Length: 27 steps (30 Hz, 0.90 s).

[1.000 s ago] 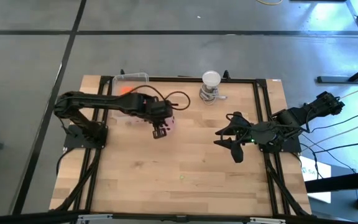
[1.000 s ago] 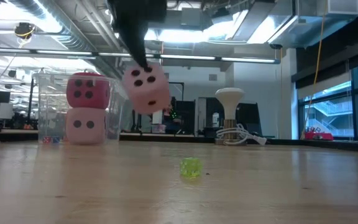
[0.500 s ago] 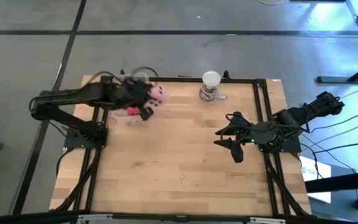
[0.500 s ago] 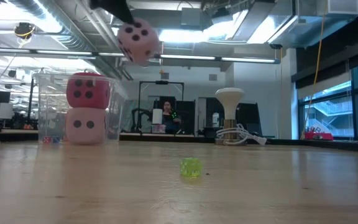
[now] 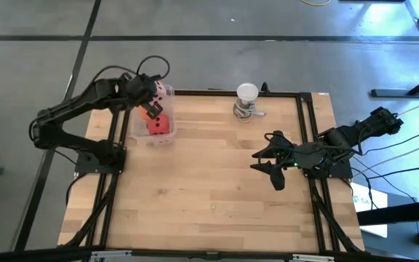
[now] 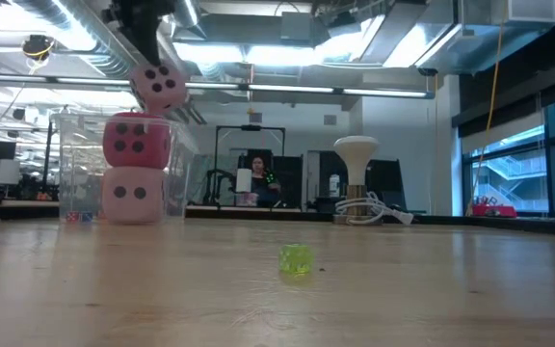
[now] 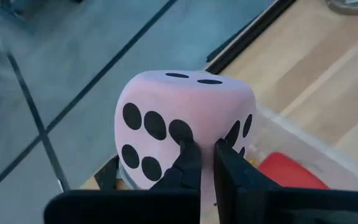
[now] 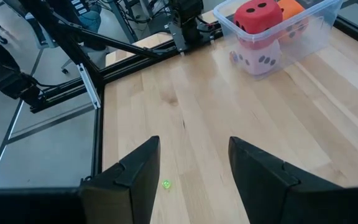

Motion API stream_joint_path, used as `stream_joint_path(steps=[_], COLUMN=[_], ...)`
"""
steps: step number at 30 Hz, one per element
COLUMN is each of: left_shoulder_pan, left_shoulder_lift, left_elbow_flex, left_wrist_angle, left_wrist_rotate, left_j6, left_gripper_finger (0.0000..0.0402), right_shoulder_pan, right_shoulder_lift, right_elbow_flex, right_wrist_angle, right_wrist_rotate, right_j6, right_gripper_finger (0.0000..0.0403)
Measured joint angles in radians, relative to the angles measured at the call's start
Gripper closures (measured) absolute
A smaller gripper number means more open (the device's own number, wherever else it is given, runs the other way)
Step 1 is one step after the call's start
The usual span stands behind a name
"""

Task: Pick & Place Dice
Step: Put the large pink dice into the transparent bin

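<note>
High view: your left gripper (image 5: 153,92), clamped on a pale pink soft die (image 5: 163,92), hangs over the clear plastic bin (image 5: 167,136); right gripper (image 5: 266,162) fingers apart.

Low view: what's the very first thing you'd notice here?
A pale pink die hangs in the air, pinched by the left hand just above a clear bin at the table's far left corner. Inside the bin, a red die sits stacked on another pale pink die. Out on the bare wood lies a tiny green die, and the right hand waits open at the table's right side.
</note>
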Motion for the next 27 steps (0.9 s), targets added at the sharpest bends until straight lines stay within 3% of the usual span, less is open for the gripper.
stream_joint_path(steps=[8, 27], left_shoulder_pan=[0.182, 0.247], left_shoulder_lift=[0.079, 0.297], left_elbow_flex=[0.0, 0.0], left_wrist_angle=[0.004, 0.045], left_wrist_rotate=[0.132, 0.252], left_j6=[0.118, 0.259], left_gripper_finger=[0.04, 0.04], right_shoulder_pan=[0.0, 0.0], right_shoulder_lift=[0.0, 0.0], right_elbow_flex=[0.0, 0.0], right_wrist_angle=[0.003, 0.003], right_wrist_rotate=[0.0, 0.0], right_j6=[0.007, 0.038], right_gripper_finger=[0.0213, 0.0213])
